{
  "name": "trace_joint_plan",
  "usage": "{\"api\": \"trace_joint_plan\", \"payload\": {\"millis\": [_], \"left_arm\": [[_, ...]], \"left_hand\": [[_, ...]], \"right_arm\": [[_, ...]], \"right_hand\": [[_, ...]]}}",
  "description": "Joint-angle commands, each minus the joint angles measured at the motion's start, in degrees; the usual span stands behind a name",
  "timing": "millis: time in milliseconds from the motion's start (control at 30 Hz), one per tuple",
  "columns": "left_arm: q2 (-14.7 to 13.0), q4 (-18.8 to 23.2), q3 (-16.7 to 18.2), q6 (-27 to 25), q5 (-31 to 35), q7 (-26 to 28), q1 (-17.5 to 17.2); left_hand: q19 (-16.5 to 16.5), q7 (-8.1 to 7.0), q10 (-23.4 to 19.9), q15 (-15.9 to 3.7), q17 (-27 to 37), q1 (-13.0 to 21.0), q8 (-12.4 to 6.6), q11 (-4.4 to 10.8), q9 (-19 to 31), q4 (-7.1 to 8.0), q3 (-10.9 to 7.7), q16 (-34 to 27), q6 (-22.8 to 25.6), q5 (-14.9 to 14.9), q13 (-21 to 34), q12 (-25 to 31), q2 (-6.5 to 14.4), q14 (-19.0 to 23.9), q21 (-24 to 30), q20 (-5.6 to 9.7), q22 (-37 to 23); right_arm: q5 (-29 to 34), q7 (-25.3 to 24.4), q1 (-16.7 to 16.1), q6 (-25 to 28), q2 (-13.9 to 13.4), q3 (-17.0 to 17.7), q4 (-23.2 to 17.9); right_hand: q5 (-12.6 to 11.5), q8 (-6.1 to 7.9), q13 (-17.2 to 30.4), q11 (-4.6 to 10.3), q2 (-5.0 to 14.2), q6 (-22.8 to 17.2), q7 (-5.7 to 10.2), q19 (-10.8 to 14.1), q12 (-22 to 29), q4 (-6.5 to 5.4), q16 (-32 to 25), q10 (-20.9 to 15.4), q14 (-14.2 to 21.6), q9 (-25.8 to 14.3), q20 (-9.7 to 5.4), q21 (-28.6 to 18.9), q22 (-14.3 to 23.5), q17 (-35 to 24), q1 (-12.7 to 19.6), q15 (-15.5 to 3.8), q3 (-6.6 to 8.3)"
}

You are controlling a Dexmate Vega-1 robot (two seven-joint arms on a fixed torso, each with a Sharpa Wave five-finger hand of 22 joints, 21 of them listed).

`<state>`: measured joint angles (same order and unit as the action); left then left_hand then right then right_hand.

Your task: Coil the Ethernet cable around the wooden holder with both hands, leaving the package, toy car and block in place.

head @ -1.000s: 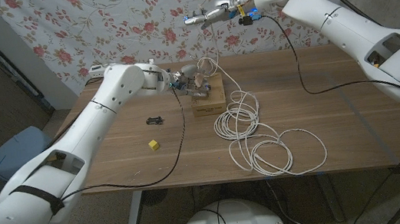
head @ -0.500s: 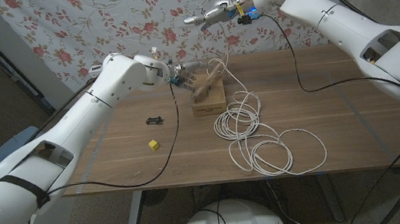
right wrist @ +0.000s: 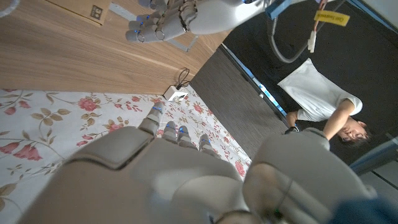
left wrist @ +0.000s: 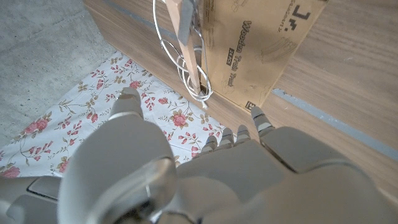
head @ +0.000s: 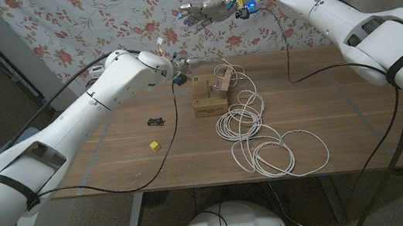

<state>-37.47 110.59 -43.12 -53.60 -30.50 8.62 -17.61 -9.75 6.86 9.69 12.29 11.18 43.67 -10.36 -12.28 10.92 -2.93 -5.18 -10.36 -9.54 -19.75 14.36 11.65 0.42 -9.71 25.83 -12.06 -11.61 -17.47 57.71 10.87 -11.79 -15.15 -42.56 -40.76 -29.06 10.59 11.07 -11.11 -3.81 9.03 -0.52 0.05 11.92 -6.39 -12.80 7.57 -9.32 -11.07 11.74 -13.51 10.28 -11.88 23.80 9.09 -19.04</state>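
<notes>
The white Ethernet cable [head: 243, 120] lies in loose loops on the table, one end running up to the wooden holder [head: 225, 79]. The holder leans at the cardboard package [head: 206, 101]; the left wrist view shows cable [left wrist: 181, 62] looped at the holder's [left wrist: 184, 25] foot beside the package [left wrist: 261, 43]. My left hand [head: 185, 62] hovers just behind and left of the package, fingers apart, holding nothing. My right hand [head: 200, 10] is raised high before the floral backdrop, fingers stretched out; it holds nothing. The toy car [head: 156, 121] and yellow block [head: 155, 145] sit front left.
A larger cable coil [head: 281, 155] lies near the table's front edge [head: 195, 182]. The floral backdrop [head: 126, 13] hangs close behind the table. A person [right wrist: 323, 109] in a white shirt is in the right wrist view, off to the side.
My left hand has let go of the holder and drawn back to the package's rear left. My right hand has turned somewhat, staying high.
</notes>
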Motion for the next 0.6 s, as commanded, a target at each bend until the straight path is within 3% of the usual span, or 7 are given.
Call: {"api": "trace_joint_plan", "payload": {"millis": [33, 267, 467, 533, 600], "left_arm": [[-1.8, 5.6, -0.9, 6.8, 11.1, 4.2, -4.0], [-1.2, 6.5, 0.8, 14.5, 16.9, 7.5, -8.4], [0.6, 3.7, 3.4, 27.1, 21.6, 11.4, -13.4], [1.3, 2.0, 4.5, 32.1, 22.0, 11.3, -14.7], [1.9, 0.4, 5.7, 36.9, 21.8, 10.7, -15.8]], "left_hand": [[-27.8, 0.45, 27.3, 0.12, 0.1, -0.1, -0.3, -0.17, 0.0, 0.0, 0.37, 0.1, -25.0, -0.4, 0.1, 0.0, 0.4, -28.2, -0.3, 0.0, -0.1], [-28.8, -1.51, 27.4, 0.13, 0.0, -1.5, -0.61, 0.04, 0.0, 0.95, 1.78, -0.2, -24.8, -0.8, 0.0, 0.4, 0.2, -28.4, -1.4, -0.03, 0.0], [-22.4, -4.08, 22.5, -0.48, -0.4, -2.7, -1.67, 2.12, -0.2, 1.93, 3.63, -1.6, -20.8, -0.6, -0.4, 2.7, 0.4, -24.0, 0.1, 1.07, 0.1], [-17.3, -5.51, 18.4, -1.31, -0.7, -2.5, -2.53, 3.66, -0.3, 1.86, 4.28, -2.4, -16.4, 0.1, -0.9, 4.1, 0.5, -19.5, 1.4, 1.8, 0.4], [-15.4, -6.17, 16.2, -1.75, -0.8, -2.5, -2.68, 4.25, -0.3, 1.85, 4.57, -2.6, -14.8, 0.4, -1.1, 4.8, 0.6, -17.6, 1.8, 2.15, 0.5]], "right_arm": [[-9.3, 2.7, 1.6, 1.2, 5.6, 6.3, 20.2], [-13.3, 1.3, -0.2, 3.6, 5.6, 10.7, 20.6], [-16.4, 1.0, -2.0, 3.7, 5.6, 14.5, 20.7], [-17.5, 0.7, -2.7, 3.7, 5.7, 15.9, 20.8], [-18.5, 0.1, -3.3, 4.1, 5.7, 17.4, 20.9]], "right_hand": [[-0.3, 0.18, 0.2, 0.52, 0.33, 0.2, 0.26, 0.7, 0.2, -0.3, 0.0, 0.4, -0.3, -0.2, 0.11, -0.2, 0.2, -0.1, -0.4, -0.25, -0.18], [-0.3, 0.78, 0.2, 0.94, 0.6, -1.2, 0.94, 0.8, 0.2, -0.4, 0.2, 0.2, -0.4, -0.2, 0.18, 0.0, 0.1, -0.1, -0.4, -0.69, -0.06], [-0.2, 1.63, 0.2, 1.77, 1.55, -3.8, 1.61, 1.9, 0.6, -0.76, 0.0, -1.3, 0.4, -0.1, -0.72, -0.1, 0.1, 0.0, -0.7, -1.58, 0.26], [-0.2, 1.84, 0.1, 1.93, 1.96, -4.7, 2.04, 2.3, 0.7, -0.87, -0.1, -1.8, 0.9, 0.0, -1.2, -0.1, 0.1, 0.0, -0.8, -1.75, 0.39], [-0.1, 2.08, 0.1, 2.11, 2.31, -5.6, 2.1, 2.6, 0.8, -1.0, -0.2, -2.4, 1.2, 0.0, -1.18, -0.1, 0.1, 0.0, -0.9, -1.68, 0.47]]}}
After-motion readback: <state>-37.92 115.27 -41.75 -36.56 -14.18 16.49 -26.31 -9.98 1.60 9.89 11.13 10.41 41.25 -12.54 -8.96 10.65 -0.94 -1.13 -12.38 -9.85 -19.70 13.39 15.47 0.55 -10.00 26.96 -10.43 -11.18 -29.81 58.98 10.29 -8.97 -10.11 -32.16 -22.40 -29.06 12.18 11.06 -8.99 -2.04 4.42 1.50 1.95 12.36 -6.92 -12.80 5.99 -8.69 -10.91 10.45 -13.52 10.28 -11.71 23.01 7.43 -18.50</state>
